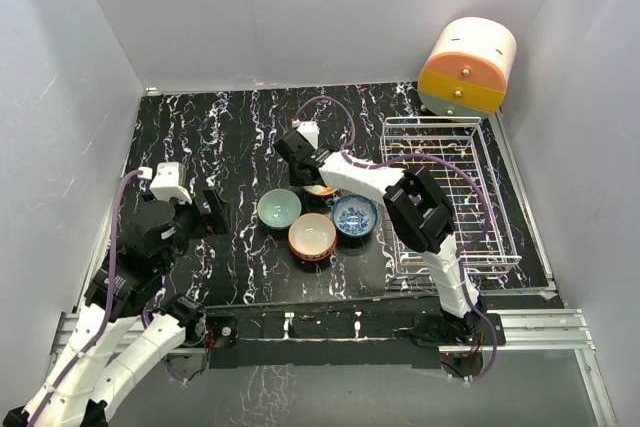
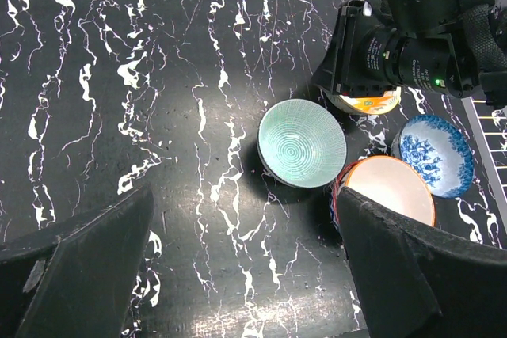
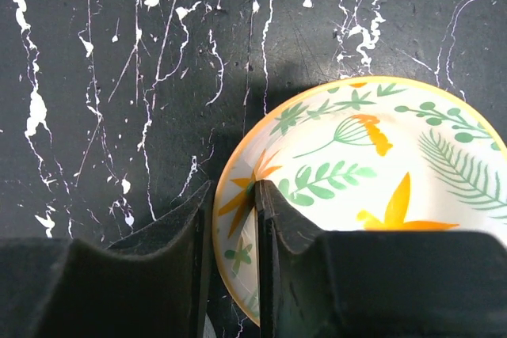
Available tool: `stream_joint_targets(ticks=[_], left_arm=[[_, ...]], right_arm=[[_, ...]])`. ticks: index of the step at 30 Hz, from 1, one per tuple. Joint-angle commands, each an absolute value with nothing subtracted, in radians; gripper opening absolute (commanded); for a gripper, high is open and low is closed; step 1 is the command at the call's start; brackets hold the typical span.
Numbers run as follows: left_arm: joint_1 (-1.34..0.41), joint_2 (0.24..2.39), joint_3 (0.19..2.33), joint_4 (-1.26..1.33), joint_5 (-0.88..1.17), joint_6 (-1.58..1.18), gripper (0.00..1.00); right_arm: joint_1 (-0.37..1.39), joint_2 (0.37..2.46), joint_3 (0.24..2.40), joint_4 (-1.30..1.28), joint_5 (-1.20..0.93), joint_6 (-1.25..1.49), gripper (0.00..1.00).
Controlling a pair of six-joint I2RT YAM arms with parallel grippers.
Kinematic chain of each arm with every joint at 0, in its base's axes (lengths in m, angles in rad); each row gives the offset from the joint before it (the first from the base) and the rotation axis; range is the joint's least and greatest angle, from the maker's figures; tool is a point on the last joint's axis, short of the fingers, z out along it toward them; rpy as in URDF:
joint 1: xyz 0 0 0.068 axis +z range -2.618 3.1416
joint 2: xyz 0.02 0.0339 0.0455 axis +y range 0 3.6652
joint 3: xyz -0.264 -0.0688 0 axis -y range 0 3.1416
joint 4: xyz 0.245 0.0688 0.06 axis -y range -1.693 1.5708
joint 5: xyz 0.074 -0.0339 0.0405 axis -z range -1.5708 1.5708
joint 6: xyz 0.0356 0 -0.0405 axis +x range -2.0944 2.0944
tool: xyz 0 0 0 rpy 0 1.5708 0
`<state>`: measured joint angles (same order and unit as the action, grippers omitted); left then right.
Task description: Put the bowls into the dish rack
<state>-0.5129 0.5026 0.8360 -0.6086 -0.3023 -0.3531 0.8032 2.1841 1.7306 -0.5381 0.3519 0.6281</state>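
Four bowls sit close together mid-table: mint green (image 1: pixel 279 208), red-orange with white inside (image 1: pixel 312 235), blue-and-white (image 1: pixel 354 214), and cream with orange flowers (image 1: pixel 320 190), mostly hidden under my right wrist. My right gripper (image 3: pixel 233 219) is shut on the left rim of the cream bowl (image 3: pixel 356 180), one finger inside and one outside. I cannot tell whether the bowl is off the table. My left gripper (image 2: pixel 245 275) is open and empty over bare table, left of the mint bowl (image 2: pixel 302 142) and the red-orange bowl (image 2: pixel 390 187). The silver wire dish rack (image 1: pixel 440 121) stands to the right, with no bowl in it.
A cream-and-orange rounded drawer box (image 1: pixel 466 65) stands behind the rack at the back right. White walls close in the table on the left, back and right. The blue-and-white bowl (image 2: pixel 434 153) lies nearest the rack's left side.
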Motion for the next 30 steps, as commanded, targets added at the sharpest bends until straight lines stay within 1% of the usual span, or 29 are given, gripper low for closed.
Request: stream_joint_targets(ticks=[1, 7, 12, 16, 20, 23, 25, 30], left_arm=[[-0.516, 0.491, 0.841, -0.617, -0.305, -0.36, 0.97], [-0.517, 0.489, 0.847, -0.622, -0.322, -0.362, 0.97], [-0.517, 0.49, 0.852, -0.624, -0.328, -0.369, 0.97], [-0.517, 0.488, 0.857, -0.625, -0.332, -0.374, 0.97], [-0.517, 0.486, 0.859, -0.632, -0.338, -0.376, 0.97], [-0.517, 0.485, 0.861, -0.634, -0.341, -0.379, 0.97], [-0.516, 0.486, 0.864, -0.635, -0.341, -0.38, 0.97], [-0.517, 0.489, 0.871, -0.634, -0.342, -0.378, 0.97]], right_arm=[[0.801, 2.147, 1.721, -0.499, 0.384, 0.617, 0.08], [0.801, 1.998, 1.584, -0.346, 0.337, 0.577, 0.08], [0.801, 1.9, 1.528, -0.276, 0.303, 0.572, 0.08], [0.797, 1.833, 1.476, -0.243, 0.325, 0.583, 0.08], [0.758, 1.787, 1.414, -0.191, 0.276, 0.597, 0.08], [0.722, 1.756, 1.366, -0.151, 0.2, 0.613, 0.08], [0.694, 1.682, 1.29, -0.05, 0.122, 0.633, 0.08], [0.58, 1.521, 1.124, 0.199, -0.17, 0.689, 0.08]])
